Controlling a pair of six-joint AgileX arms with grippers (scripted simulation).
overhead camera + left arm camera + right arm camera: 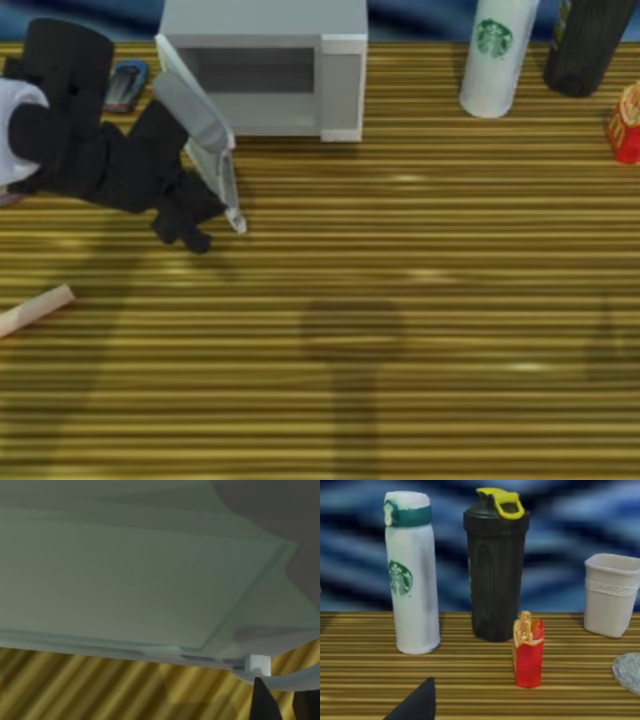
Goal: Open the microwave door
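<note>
The light grey microwave stands at the back of the table, left of centre. Its cavity is exposed. The microwave door is swung out on its left hinge, angled toward the front right. My left gripper is at the door's free end, shut on the handle edge. In the left wrist view the translucent door fills the frame, and dark fingers sit just below the white handle block. My right arm is outside the top view; only a dark part of its gripper shows.
Back right stand a white green-logo cup, a black shaker bottle and a red fries box. A blue item lies left of the microwave. A pale stick lies at the left edge. A white tub shows in the right wrist view.
</note>
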